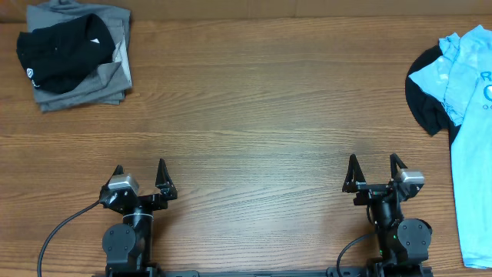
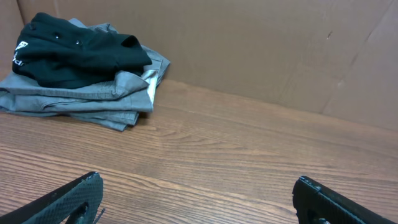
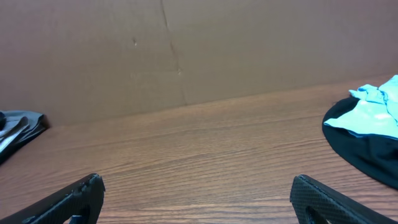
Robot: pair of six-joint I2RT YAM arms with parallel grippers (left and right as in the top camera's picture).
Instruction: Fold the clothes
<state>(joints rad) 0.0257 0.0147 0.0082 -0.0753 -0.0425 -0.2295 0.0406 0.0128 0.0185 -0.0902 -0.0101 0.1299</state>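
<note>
Left gripper (image 1: 139, 169), black and two-fingered, is raised above the near edge of the brown wood-grain table (image 1: 254, 115), jaws spread wide and holding nothing. The matching right gripper (image 1: 373, 163) is doing the same, well apart from it; both are probably parked because no garment is in hand. Outward to the far left corner, a folded black short-sleeved shirt (image 1: 65, 48) is lying on top of folded grey trousers (image 1: 115, 77). I am judging this to be the finished stack, set aside from the working area. At the right edge, a crumpled light blue T-shirt (image 1: 470, 115) is lying over a dark garment (image 1: 424, 104) and running partly out of view. It is unfolded, apparently waiting its turn, and nearer the right arm.
</note>
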